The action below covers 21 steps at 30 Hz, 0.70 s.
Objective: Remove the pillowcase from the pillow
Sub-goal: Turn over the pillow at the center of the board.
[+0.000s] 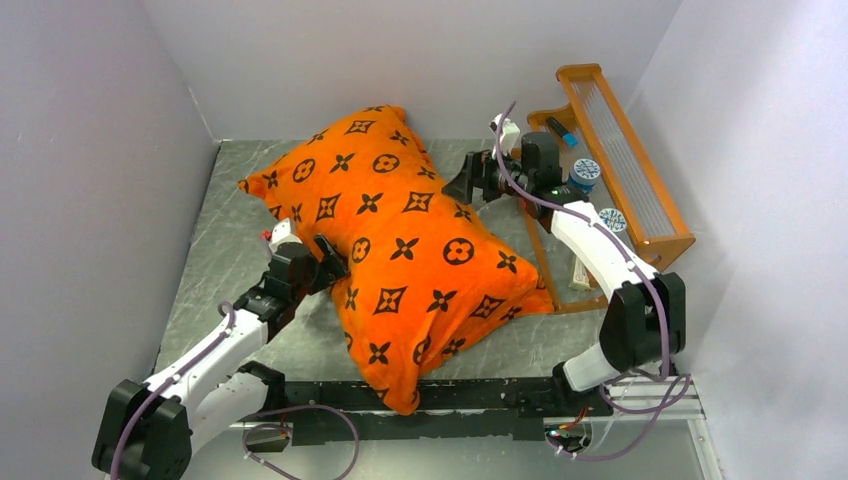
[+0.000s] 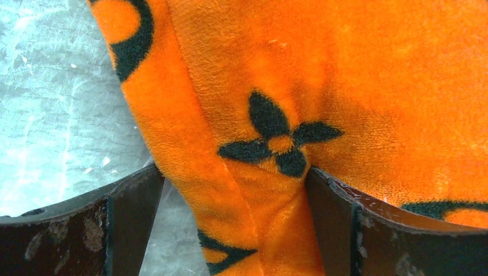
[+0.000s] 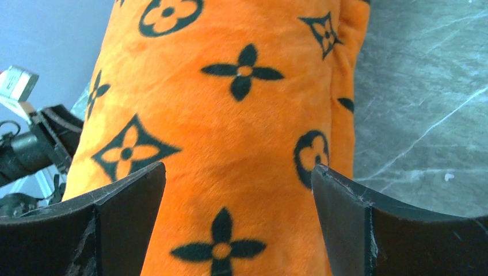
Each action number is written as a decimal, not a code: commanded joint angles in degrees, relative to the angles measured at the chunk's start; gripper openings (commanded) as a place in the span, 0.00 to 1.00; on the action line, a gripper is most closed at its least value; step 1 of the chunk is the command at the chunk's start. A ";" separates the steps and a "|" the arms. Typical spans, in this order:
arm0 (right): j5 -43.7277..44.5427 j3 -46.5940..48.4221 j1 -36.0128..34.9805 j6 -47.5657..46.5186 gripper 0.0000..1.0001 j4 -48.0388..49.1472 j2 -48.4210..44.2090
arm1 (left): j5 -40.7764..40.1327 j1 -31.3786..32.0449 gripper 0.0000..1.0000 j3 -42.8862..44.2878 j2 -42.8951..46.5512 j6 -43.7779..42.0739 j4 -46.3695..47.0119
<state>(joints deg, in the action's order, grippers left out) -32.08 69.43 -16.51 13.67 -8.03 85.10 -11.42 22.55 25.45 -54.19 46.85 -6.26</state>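
The orange pillowcase (image 1: 400, 240) with dark flower and circle motifs lies diagonally across the grey table (image 1: 220, 230), plump and full. The white pillow is hidden inside it. My left gripper (image 1: 328, 262) is at the pillowcase's left edge. In the left wrist view the left gripper (image 2: 233, 221) is open around a fold of pillowcase (image 2: 276, 86); the right finger touches the fabric, and a gap shows beside the left one. My right gripper (image 1: 462, 183) is at the far right edge. In the right wrist view the right gripper (image 3: 239, 224) is open, with the pillowcase (image 3: 230, 126) beyond its fingertips.
An orange wooden rack (image 1: 625, 160) stands at the back right with two blue-lidded jars (image 1: 585, 172) and a marker (image 1: 560, 130). White walls close in the table on the left, back and right. A black rail (image 1: 480, 395) runs along the near edge.
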 commanded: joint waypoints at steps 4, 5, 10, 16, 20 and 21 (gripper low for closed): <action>-2.87 6.74 1.87 4.35 1.00 1.34 8.71 | -0.27 -0.22 0.97 -2.99 2.42 0.75 -5.20; -3.22 6.72 1.84 5.24 1.00 2.26 9.64 | -0.05 -0.22 0.97 -3.00 2.95 0.92 -5.43; -7.81 5.51 1.52 9.63 1.00 7.38 15.05 | 2.16 -0.27 0.97 -3.24 4.81 1.75 -5.22; -19.01 3.32 -1.19 15.46 1.00 16.40 22.51 | 3.45 -0.22 0.97 -4.11 4.24 1.67 -4.16; -24.69 2.83 -3.61 18.34 0.92 21.23 24.58 | 4.65 -0.22 0.97 -4.47 3.22 1.43 -2.99; -25.71 2.63 -4.17 19.05 0.88 22.26 24.60 | 4.83 -0.22 0.97 -4.41 3.10 1.24 -2.90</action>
<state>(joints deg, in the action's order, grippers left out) -48.84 73.17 -16.62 29.10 6.87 108.57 -10.22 22.04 22.63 -49.56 49.04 -7.05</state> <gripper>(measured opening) 0.931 0.970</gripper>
